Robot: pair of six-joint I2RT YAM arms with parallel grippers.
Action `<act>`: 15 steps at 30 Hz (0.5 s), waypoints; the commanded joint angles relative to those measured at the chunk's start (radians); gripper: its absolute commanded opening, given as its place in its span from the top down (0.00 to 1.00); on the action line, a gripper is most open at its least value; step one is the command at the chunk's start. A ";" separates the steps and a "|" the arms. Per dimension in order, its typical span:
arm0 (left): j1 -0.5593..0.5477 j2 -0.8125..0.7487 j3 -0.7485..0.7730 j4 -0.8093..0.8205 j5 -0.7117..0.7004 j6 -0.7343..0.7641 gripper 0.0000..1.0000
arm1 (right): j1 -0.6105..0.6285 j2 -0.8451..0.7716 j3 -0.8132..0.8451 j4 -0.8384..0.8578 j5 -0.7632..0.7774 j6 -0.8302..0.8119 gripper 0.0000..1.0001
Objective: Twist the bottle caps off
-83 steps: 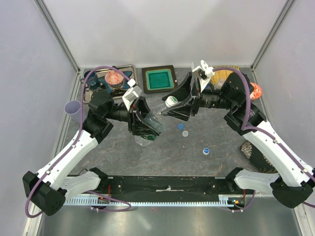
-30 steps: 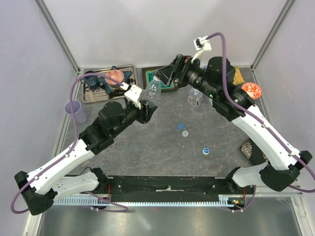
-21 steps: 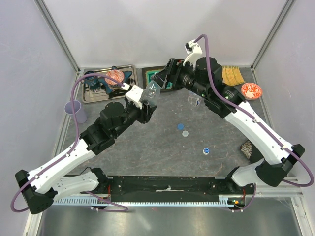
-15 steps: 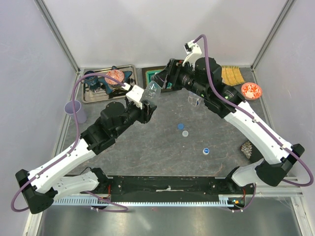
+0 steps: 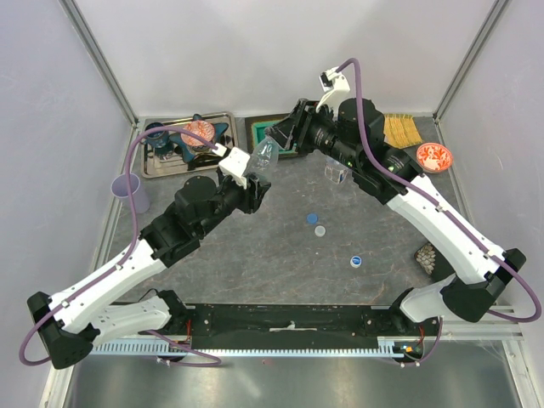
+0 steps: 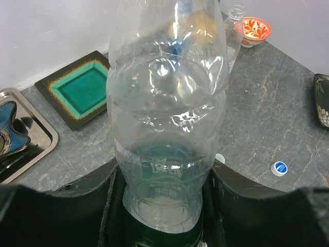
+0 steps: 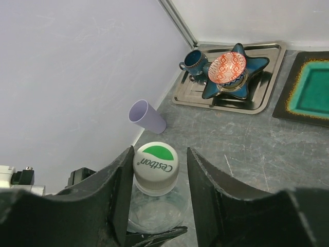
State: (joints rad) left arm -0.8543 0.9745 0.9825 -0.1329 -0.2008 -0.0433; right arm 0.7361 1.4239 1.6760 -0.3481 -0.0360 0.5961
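1. Left tool pinches the lower body of the bottle, holding it up off the tabletop at upper centre of the top view.
2. Right tool stands spread on either side of the green-and-white cap, with a sliver of gap showing on one side.
3. The bottle looks empty, thin-walled and slick, so it is likely light and would dent under a hard squeeze. The stiffer base is the safer hold.
4. The cap is small and rigid, and is best taken squarely by its side wall.
5. Compared with the oldest picture, both arms have carried the bottle from mid-frame up toward the green dish. In the last half second almost nothing has shifted.
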 commanded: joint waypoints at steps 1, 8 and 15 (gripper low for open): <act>-0.005 0.004 0.025 0.030 -0.006 0.031 0.55 | 0.006 -0.010 -0.002 0.060 -0.001 0.002 0.50; -0.005 -0.002 0.027 0.030 -0.002 0.034 0.55 | 0.006 -0.023 -0.032 0.060 -0.021 -0.028 0.81; -0.003 -0.033 0.025 0.039 0.115 0.042 0.54 | 0.006 -0.046 -0.024 0.023 -0.145 -0.163 1.00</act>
State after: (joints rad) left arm -0.8543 0.9741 0.9825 -0.1379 -0.1818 -0.0433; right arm 0.7357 1.4162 1.6535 -0.3088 -0.0803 0.5541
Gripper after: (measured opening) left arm 0.529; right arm 0.418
